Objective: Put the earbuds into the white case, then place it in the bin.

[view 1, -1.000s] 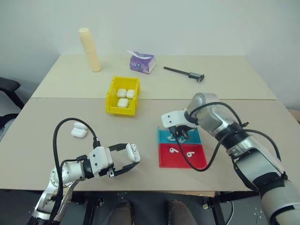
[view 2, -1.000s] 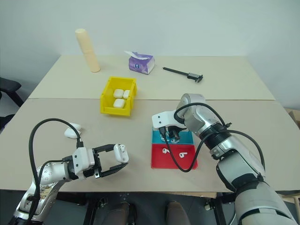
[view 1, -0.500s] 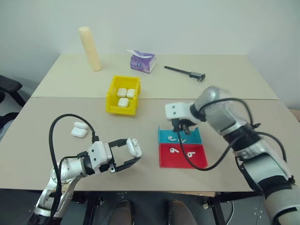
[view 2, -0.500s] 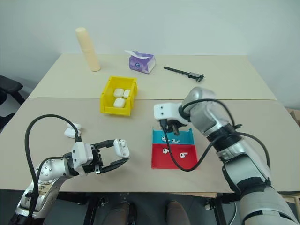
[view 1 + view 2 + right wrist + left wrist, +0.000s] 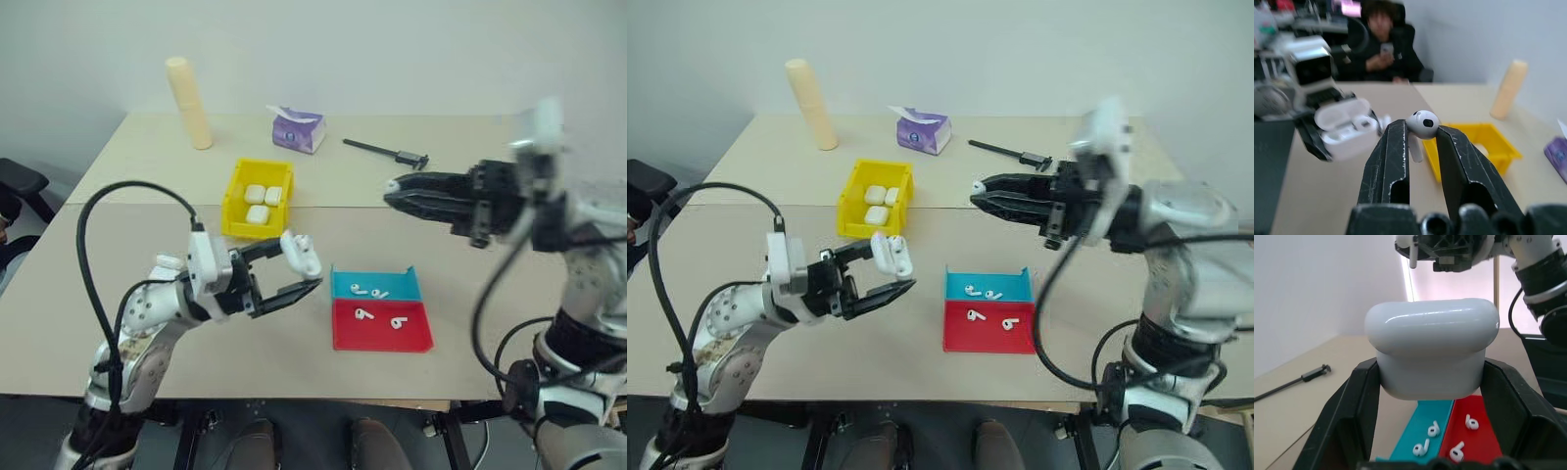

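Right wrist view: right gripper (image 5: 1422,132) pinches one earbud (image 5: 1422,123) by its head, jaws nearly closed. Left gripper (image 5: 294,272) clamps the white case (image 5: 301,254), lid open, at about 9 o'clock from the tray (image 5: 380,338), yellow bin (image 5: 238,197) at 11. Step looks like earbud insertion; next, line the earbud over the case socket.

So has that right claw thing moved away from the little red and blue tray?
Yes. The right gripper, pinching an earbud, has risen off the tray toward the bin.
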Robot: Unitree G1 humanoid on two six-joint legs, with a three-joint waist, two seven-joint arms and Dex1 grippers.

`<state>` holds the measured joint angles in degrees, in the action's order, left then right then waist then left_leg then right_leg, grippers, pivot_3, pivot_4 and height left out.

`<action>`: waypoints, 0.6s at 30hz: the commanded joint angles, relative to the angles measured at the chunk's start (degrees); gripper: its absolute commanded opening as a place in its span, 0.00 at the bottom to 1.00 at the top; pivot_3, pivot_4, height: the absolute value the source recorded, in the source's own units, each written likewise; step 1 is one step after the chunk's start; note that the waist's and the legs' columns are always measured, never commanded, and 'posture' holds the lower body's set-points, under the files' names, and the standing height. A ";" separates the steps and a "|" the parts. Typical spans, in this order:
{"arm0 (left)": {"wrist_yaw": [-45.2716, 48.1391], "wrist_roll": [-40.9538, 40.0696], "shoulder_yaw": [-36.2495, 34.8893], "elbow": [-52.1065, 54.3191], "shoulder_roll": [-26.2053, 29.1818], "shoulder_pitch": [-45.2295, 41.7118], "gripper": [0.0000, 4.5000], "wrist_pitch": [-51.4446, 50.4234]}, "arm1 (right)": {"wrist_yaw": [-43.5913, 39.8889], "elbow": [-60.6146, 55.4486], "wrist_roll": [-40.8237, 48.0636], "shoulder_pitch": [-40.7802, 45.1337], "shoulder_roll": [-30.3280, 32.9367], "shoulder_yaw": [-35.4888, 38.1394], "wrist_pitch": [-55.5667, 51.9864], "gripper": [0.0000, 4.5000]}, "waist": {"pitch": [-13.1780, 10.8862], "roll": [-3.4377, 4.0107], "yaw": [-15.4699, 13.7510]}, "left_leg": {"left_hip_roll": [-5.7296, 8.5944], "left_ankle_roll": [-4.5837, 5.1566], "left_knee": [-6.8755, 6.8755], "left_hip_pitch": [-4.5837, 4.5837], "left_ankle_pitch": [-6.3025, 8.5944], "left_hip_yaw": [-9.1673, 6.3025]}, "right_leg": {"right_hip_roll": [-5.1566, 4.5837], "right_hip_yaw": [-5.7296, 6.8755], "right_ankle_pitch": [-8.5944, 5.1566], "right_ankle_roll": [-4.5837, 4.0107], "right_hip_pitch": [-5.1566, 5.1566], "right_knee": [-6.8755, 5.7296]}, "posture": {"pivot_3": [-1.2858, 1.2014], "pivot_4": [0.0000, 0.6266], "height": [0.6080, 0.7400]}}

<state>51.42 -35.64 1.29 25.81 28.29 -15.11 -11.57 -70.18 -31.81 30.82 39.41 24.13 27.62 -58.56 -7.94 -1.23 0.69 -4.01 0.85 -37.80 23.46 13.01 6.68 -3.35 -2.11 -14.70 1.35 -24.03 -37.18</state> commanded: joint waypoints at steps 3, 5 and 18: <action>3.58 -1.44 2.72 -1.22 -1.70 -3.80 0.62 -0.35 | 8.63 -5.95 14.32 -4.91 -4.14 1.41 0.98 0.14 | 0.00 0.00 0.22 | -0.01 0.00 0.01 -0.01 0.00 -0.02 | 0.04 -0.02 0.00 0.00 -0.01 -0.01 | 0.52 0.24 1.00; 5.14 -1.98 3.00 -1.57 -1.42 -4.44 0.62 -0.65 | 10.70 -7.13 16.44 -6.92 -4.84 -0.43 3.34 0.14 | 0.00 0.01 0.32 | -0.01 0.00 0.02 -0.02 0.00 -0.04 | 0.06 -0.02 0.00 0.00 -0.01 -0.01 | 0.52 0.24 1.00; 6.30 0.26 3.37 -3.40 -3.36 -6.93 0.62 -0.05 | 15.92 -6.48 21.38 -11.01 1.99 -12.76 9.36 0.14 | 0.00 0.00 0.12 | 0.02 0.01 0.00 0.05 0.00 -0.08 | 0.03 -0.06 -0.01 0.06 -0.02 0.06 | 0.52 0.24 1.00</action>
<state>57.69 -35.06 5.07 21.34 25.21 -21.07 -12.57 -54.54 -37.10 50.90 28.18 25.40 15.24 -51.73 -7.94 -1.23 0.81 -3.99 0.86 -37.80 23.51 13.00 6.59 -3.32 -2.16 -14.71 1.41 -24.06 -37.13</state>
